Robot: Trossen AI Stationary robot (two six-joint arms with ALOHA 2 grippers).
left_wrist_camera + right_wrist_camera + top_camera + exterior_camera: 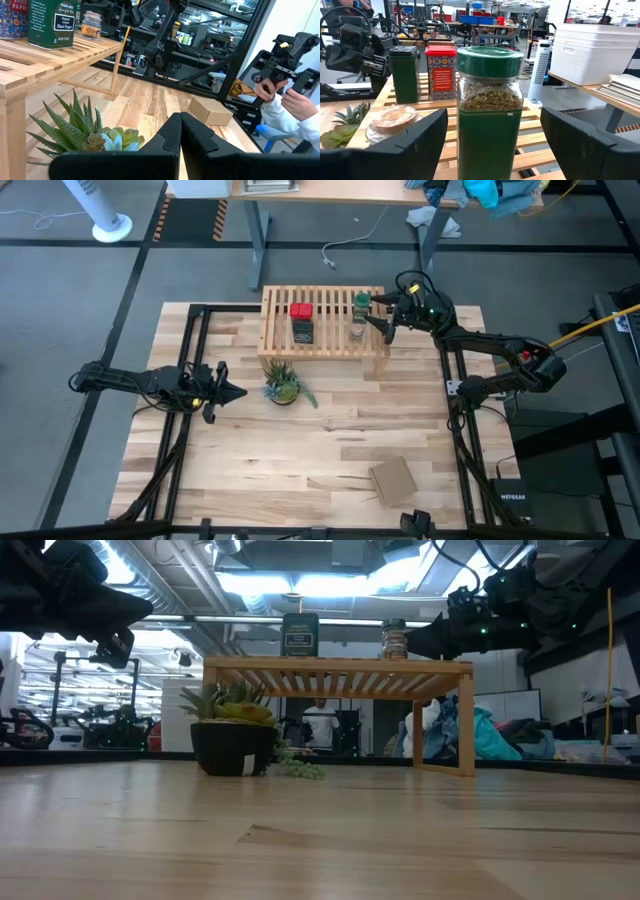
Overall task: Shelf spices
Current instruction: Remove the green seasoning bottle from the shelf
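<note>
Red tin (440, 72), green-capped jar (489, 112)

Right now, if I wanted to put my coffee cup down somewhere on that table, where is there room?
The widest bare stretch of the table lies between the potted plant and the cardboard piece. The shelf is crowded: red tin, dark tin, small jar and green-capped jar, with the open right gripper beside that jar.

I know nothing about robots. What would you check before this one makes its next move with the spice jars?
1. All four spices on the shelf: ok.
2. Green-capped jar upright: ok.
3. Right gripper open, fingers apart either side of that jar: ok.
4. Fingers clear of the small jar nearby: cannot tell.
5. Left gripper shut, waiting beside the potted plant: ok.
</note>
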